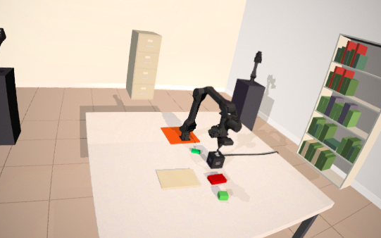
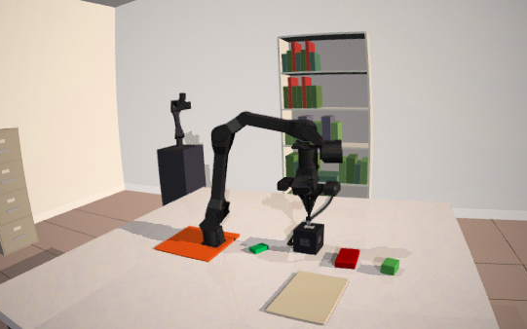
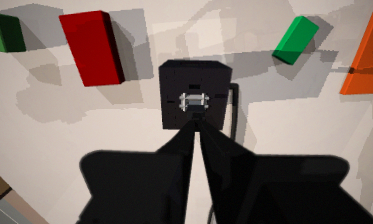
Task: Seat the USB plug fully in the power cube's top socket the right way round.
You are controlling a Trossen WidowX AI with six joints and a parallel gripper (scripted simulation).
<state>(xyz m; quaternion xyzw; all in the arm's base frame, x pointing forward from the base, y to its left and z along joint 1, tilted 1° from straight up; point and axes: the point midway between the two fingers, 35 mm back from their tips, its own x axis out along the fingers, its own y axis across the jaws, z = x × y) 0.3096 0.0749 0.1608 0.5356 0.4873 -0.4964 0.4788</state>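
Note:
The black power cube [image 1: 215, 160] [image 2: 308, 239] [image 3: 177, 80] stands mid-table, right of the arm's base. The silver USB plug [image 3: 193, 101] [image 2: 308, 222] sits in the socket on the cube's top face. Its black cable [image 1: 250, 153] [image 3: 234, 110] runs off over the table to the right. My gripper [image 1: 218, 151] [image 2: 308, 219] [image 3: 196, 125] points straight down over the cube. Its fingers are nearly closed, with the tips meeting at the plug. The grip point itself is in plain sight just beyond the fingertips in the wrist view.
A red block [image 1: 217, 179] [image 2: 348, 257] [image 3: 92, 47] and a green cube [image 1: 222, 195] [image 2: 390, 266] [image 3: 4, 32] lie in front of the power cube. A green block [image 1: 195, 151] [image 2: 258, 248] [image 3: 295, 39] lies near the orange base mat [image 1: 170, 135] [image 2: 180, 240]. A tan board [image 1: 177, 178] [image 2: 308, 296] lies flat.

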